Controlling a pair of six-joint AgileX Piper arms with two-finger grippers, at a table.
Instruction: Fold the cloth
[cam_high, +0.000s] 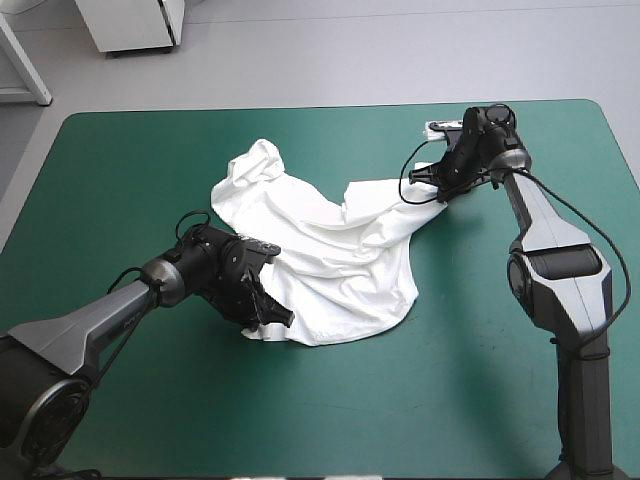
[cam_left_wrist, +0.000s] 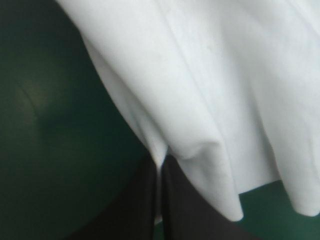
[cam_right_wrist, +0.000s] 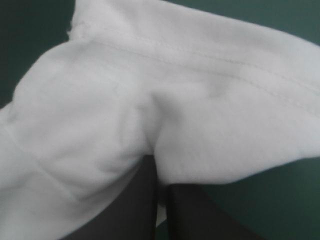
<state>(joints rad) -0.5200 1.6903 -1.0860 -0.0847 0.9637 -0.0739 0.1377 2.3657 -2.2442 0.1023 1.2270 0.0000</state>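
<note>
The white T-shirt (cam_high: 320, 250) lies rumpled and stretched across the middle of the teal-green table. My left gripper (cam_high: 272, 318) is low at the shirt's near-left edge and shut on the T-shirt (cam_left_wrist: 200, 90), whose cloth drapes over the black fingertips (cam_left_wrist: 150, 185). My right gripper (cam_high: 440, 190) sits at the shirt's far-right corner, shut on the T-shirt (cam_right_wrist: 150, 100); a stitched hem runs just ahead of its fingers (cam_right_wrist: 145, 200). A bunched part of the shirt (cam_high: 255, 165) rises at the far left.
Bare teal-green cover (cam_high: 480, 380) surrounds the shirt on all sides. The table's far edge (cam_high: 300, 108) runs behind the shirt.
</note>
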